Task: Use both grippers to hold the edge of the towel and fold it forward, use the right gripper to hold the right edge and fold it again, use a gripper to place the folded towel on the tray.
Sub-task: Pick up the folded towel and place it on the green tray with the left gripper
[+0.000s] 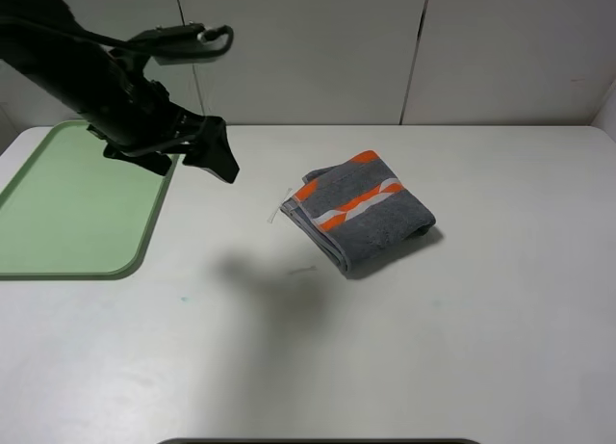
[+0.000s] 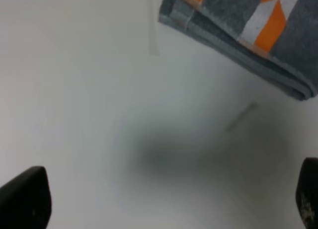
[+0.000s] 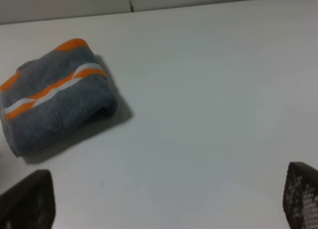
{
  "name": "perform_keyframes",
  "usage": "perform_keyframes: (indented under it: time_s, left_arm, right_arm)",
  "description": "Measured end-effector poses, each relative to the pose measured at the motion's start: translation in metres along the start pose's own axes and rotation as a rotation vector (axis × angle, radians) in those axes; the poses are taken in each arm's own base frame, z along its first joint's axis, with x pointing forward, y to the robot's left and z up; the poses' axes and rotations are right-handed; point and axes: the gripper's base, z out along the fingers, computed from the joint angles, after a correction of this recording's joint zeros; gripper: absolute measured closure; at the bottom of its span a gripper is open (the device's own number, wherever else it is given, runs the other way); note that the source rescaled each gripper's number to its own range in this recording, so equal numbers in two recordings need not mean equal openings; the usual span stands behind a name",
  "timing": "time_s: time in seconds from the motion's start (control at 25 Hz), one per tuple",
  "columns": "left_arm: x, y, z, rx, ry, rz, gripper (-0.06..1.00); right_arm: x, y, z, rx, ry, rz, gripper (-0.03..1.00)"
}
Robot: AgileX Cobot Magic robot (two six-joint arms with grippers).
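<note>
**Folds looking finished, tray placement waiting**

I am reading this from the left edge of the white table [image 1: 433,348] across to the right. The pale green flat rectangular plastic tray [image 1: 67,203] is sitting at the table's left edge, towards the far side. It is carrying nothing; I am seeing only its bare green floor inside the low rim.

The left black finger gripper [image 1: 214,157] is hovering raised above the table, between the tray and the towel, and casting a shadow on the bare surface below. In its wrist view its fingers are standing wide apart with nothing between them.

The dark grey terry towel with orange and white stripes [image 1: 361,213] is lying near the middle of the table, a little towards the far edge and well apart from the tray. It is stacked in several layers as a compact bundle, so I am judging both folds done.

The right black finger gripper [image 3: 164,199] is showing only in its own wrist view, likewise spread and holding nothing, with the towel ahead of it.

What I am counting as left is picking up the bundle and setting it on the tray.
</note>
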Motion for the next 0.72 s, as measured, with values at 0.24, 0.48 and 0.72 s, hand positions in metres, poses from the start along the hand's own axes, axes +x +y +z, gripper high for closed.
perform_keyframes:
  time_s: [0.24, 0.48, 0.72]
  left_arm:
    - [-0.027, -0.013, 0.043, 0.016, 0.033, 0.049, -0.06]
    - [-0.044, -0.025, 0.085, 0.018, 0.023, 0.089, -0.06]
    - [-0.054, -0.033, 0.114, 0.017, 0.022, 0.123, -0.06]
  right_arm:
    - [0.0, 0.0, 0.0, 0.0, 0.0, 0.0, -0.03]
    - [0.0, 0.0, 0.0, 0.0, 0.0, 0.0, -0.03]
    - [0.0, 0.0, 0.0, 0.0, 0.0, 0.0, -0.03]
